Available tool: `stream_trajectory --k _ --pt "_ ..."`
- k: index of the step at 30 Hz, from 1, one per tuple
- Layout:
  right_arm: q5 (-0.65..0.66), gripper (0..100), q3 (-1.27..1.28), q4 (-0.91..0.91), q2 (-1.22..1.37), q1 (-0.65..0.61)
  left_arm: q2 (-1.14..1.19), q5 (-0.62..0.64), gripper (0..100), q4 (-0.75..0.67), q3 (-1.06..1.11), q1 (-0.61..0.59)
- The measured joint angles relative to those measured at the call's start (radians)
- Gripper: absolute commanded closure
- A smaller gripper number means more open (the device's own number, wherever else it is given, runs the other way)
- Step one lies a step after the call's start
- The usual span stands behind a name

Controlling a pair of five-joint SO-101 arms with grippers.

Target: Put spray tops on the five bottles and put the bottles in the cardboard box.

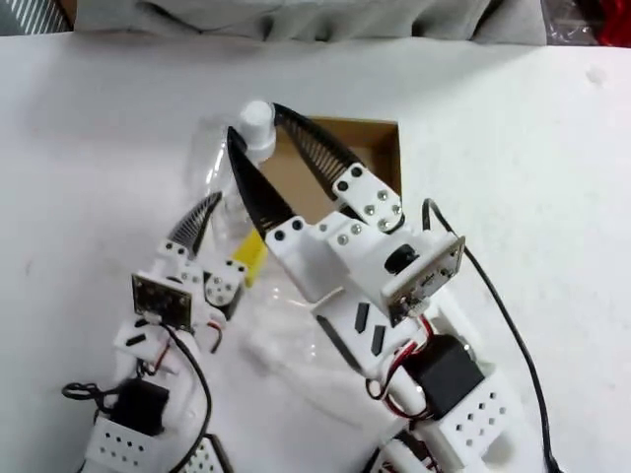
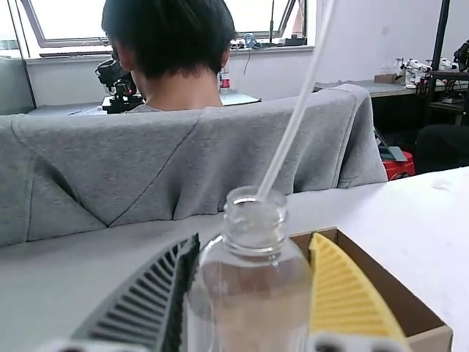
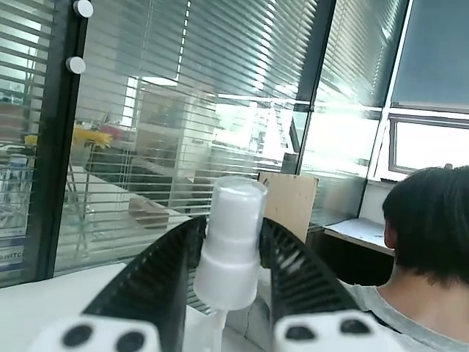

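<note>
Left claw (image 2: 253, 238) pinches bottle (image 2: 249, 293) at 9 o'clock of box (image 2: 399, 297), right claw (image 3: 233, 224) pinches spray top (image 3: 236, 202) above it, tube (image 2: 289, 132) in neck: square top over neck, lower plumb, then twist.

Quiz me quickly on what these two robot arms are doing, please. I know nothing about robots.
1. True or false: the right arm's jaws are clamped on a white spray top.
2. What do the left arm's jaws grip? A) a cup B) a clear bottle C) a sponge
3. Fill in: the spray top's thin tube runs down into the bottle's open ____.

Key: 1 true; 2 B; 3 neck.
</note>
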Motion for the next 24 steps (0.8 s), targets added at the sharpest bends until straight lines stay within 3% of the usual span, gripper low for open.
stream_trajectory --k 12,19,24 --pt "-0.011 97.3 0.008 -0.026 0.163 -0.003 0.000 0.000 98 0.000 0.000 0.000" --pt "-0.066 80.3 0.008 0.130 0.180 -0.051 0.000 0.000 98 0.000 0.000 0.000" --pt "-0.069 84.0 0.008 0.170 0.180 -0.063 0.000 0.000 98 0.000 0.000 0.000"
